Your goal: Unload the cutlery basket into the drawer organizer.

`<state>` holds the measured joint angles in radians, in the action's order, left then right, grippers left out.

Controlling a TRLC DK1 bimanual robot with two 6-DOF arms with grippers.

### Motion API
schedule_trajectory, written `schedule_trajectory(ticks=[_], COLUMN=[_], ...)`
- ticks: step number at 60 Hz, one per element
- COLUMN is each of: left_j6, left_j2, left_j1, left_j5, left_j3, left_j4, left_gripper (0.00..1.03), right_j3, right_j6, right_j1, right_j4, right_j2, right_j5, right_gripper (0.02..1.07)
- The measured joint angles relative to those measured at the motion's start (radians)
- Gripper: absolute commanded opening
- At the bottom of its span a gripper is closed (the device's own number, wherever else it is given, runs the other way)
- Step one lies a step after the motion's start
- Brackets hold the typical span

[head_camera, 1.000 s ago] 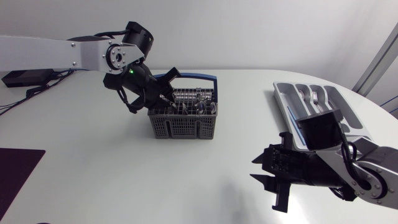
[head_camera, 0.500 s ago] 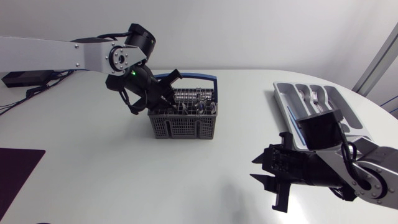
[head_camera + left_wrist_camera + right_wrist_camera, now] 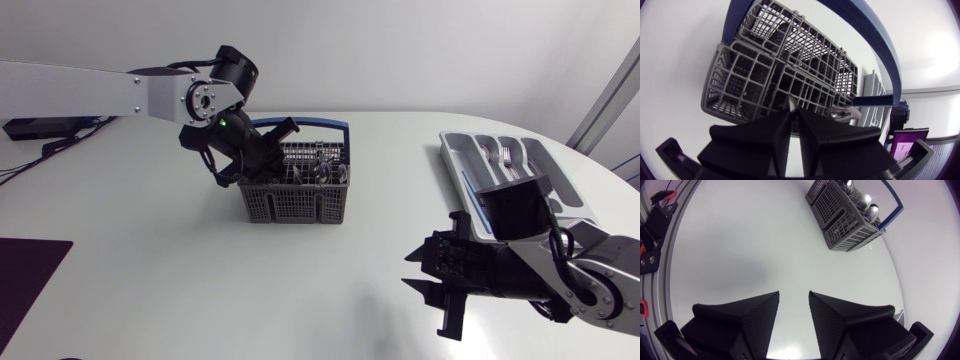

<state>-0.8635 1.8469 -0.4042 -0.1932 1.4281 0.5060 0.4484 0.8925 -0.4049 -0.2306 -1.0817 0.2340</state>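
Pinching a thin grey piece of cutlery [image 3: 791, 104], my left pincer [image 3: 794, 117] has its two fingers [image 3: 752, 140] pressed almost together, with only that thin piece between them. I cannot tell if it is a knife, a fork or a spoon. The piece pokes up out of the cutlery basket [image 3: 775, 70], which sits right under and ahead of this pincer.

From above, the cutlery basket [image 3: 295, 190] stands on the white table [image 3: 150, 260] near the middle of the far edge. It is dark grey, and its blue handle [image 3: 318, 125] arches over the top. My left pincer [image 3: 265, 155] dips into its left side.

My right pincer [image 3: 425, 290] hangs over the table near the front edge, on the right side, well apart from the basket. Its fingers [image 3: 747, 317] are spread, with bare table showing in the gap. Ahead of it, far off, I see the basket [image 3: 847, 217] with shiny spoons [image 3: 862, 202] inside.

The drawer organizer [image 3: 520, 175] lies near the far right corner of the table. Forks [image 3: 505, 155] lie in it. My right arm hides part of it.
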Motion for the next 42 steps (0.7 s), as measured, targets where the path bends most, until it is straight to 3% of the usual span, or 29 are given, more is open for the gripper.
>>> schedule_trajectory(ticks=[28,34,42], left_j6=[0.03,0.034,0.045], left_j2=[0.0,0.0,0.0], left_j1=[0.0,0.0,0.0], left_j5=[0.004,0.005,0.009], left_j3=[0.002,0.002,0.002], left_j4=[-0.008,-0.008,-0.01], left_gripper=[0.1,0.04,0.04], right_j3=[0.0,0.0,0.0], right_j6=[0.0,0.0,0.0], right_j1=[0.001,0.001,0.001], right_j4=[0.0,0.0,0.0], right_j2=[0.0,0.0,0.0], right_j5=[0.0,0.0,0.0], right_gripper=[0.49,0.49,0.49])
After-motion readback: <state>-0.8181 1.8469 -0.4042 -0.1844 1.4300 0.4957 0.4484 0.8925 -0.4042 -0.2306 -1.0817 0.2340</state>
